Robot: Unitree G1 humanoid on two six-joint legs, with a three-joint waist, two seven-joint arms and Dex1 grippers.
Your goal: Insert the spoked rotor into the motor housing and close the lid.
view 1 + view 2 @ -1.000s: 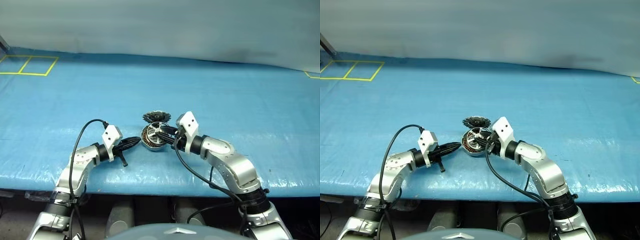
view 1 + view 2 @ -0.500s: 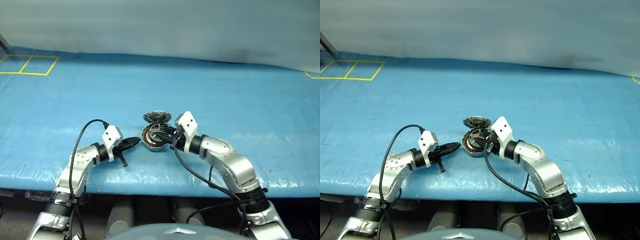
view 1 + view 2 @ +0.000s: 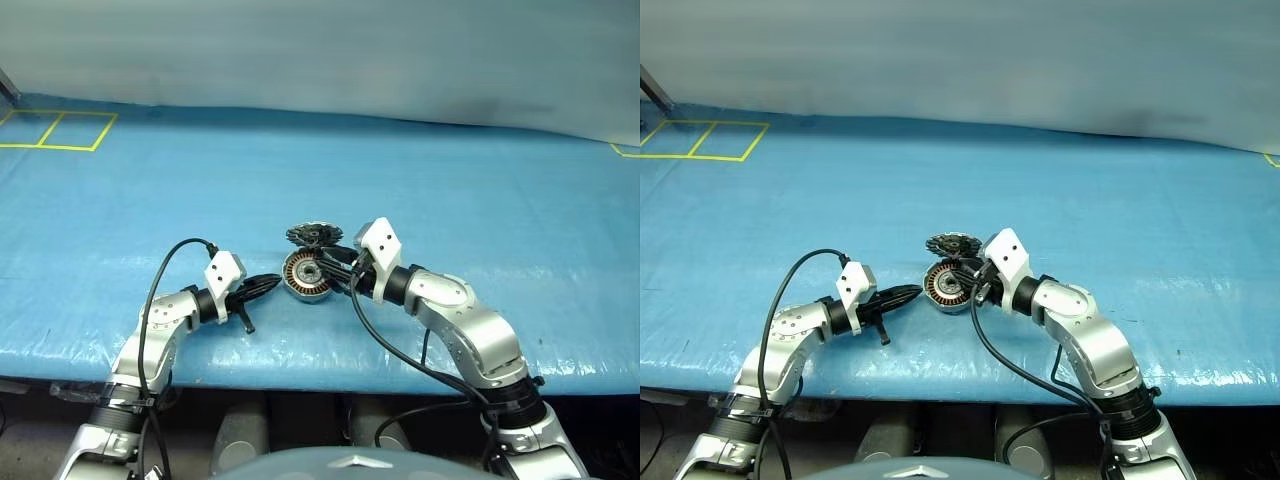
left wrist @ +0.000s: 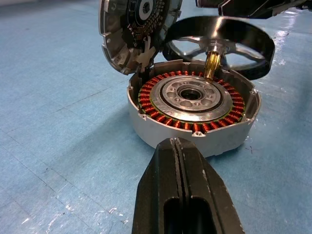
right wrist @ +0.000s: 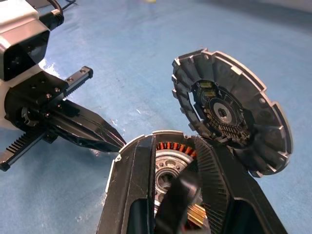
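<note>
I see a blue tarp (image 3: 480, 200) over the counter, yellow tape squares (image 3: 55, 130) at its far left corner.

Spoked rotor (image 4: 218, 43) above motor housing (image 4: 191, 113)

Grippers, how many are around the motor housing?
2: left gripper, shut, beside the motor housing; right gripper over it, holding the spoked rotor.

A blue sheet (image 3: 450, 190), wrinkled and creased, covers a wide flat surface. Yellow lines (image 3: 55, 130) form boxes at its far left corner, and a short yellow mark (image 3: 625, 151) sits at the far right edge. Behind runs a plain pale grey-blue wall (image 3: 320, 50), perhaps a hung cloth. Soft glare shines on the sheet's near edge; below it lies dark floor (image 3: 300, 420).
</note>
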